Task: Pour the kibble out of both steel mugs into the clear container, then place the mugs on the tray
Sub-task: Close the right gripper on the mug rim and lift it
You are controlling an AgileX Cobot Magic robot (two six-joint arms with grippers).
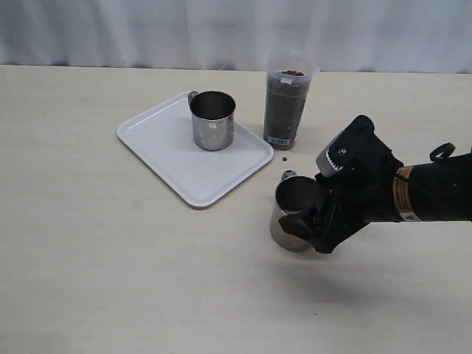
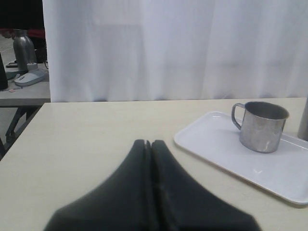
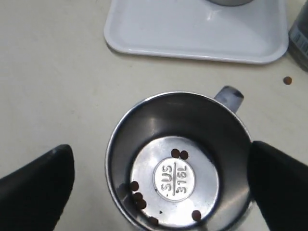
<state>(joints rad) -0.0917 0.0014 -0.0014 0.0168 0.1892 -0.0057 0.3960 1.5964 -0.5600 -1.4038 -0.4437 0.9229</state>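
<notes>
One steel mug [image 1: 213, 122] stands upright on the white tray [image 1: 162, 136]; the left wrist view shows the same mug [image 2: 262, 127] on the tray [image 2: 216, 144]. The other steel mug [image 1: 293, 214] stands on the table in front of the tray. My right gripper [image 1: 306, 223] is open, with a finger on each side of it. From above, this mug [image 3: 178, 163] holds only several kibble pellets [image 3: 139, 197], and the right gripper [image 3: 161, 159] has a gap at one finger. The clear container [image 1: 286, 103] behind is nearly full of kibble. My left gripper [image 2: 148, 142] is shut, empty, well above the table.
One loose pellet [image 1: 285, 157] lies on the table between the container and the near mug, also seen as a pellet [image 3: 287, 80] by the tray's corner [image 3: 192, 29]. A white curtain hangs behind the table.
</notes>
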